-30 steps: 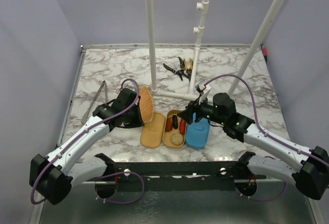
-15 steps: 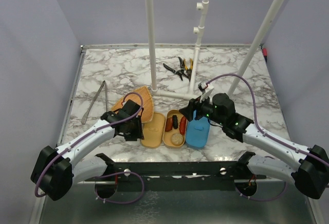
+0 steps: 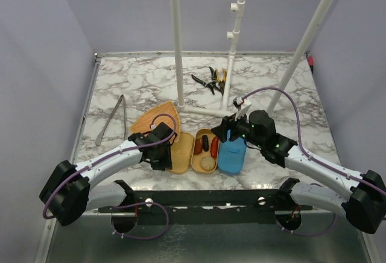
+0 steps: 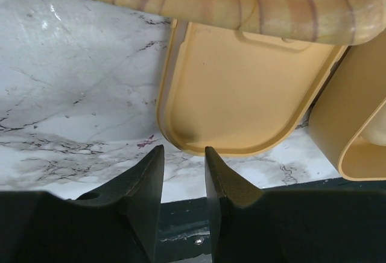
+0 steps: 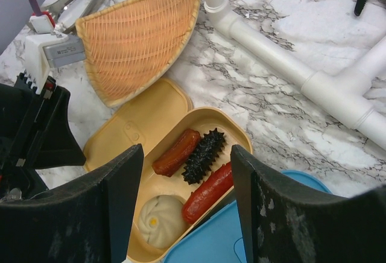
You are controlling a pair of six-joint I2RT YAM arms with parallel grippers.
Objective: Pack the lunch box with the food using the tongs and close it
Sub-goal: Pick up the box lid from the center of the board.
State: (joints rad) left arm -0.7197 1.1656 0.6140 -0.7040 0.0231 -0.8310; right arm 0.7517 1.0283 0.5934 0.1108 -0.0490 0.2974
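The tan lunch box tray (image 5: 242, 131) holds the food: an orange sausage (image 5: 175, 152), a dark spiky piece (image 5: 204, 155), a red sausage (image 5: 208, 193) and a beige bun (image 5: 161, 218). Its flat tan lid (image 4: 241, 94) lies open to the left of the tray, and a blue lid (image 5: 229, 239) lies to the right. My right gripper (image 5: 187, 148) hovers open above the tray, holding nothing. My left gripper (image 4: 184, 149) is open and empty, just short of the tan lid's near edge. The grey tongs (image 3: 111, 119) lie far left on the table, apart from both grippers.
A wicker basket (image 3: 155, 118) lies flat behind the tan lid and overhangs its far edge. White pipe posts (image 3: 177, 46) and their foot (image 5: 283, 64) stand behind the box. Black-and-yellow pliers (image 3: 211, 81) lie further back. A black rail runs along the near table edge.
The left gripper tipped the wicker basket from upright down onto the table, let go and drew back toward the near edge. The right arm has barely moved.
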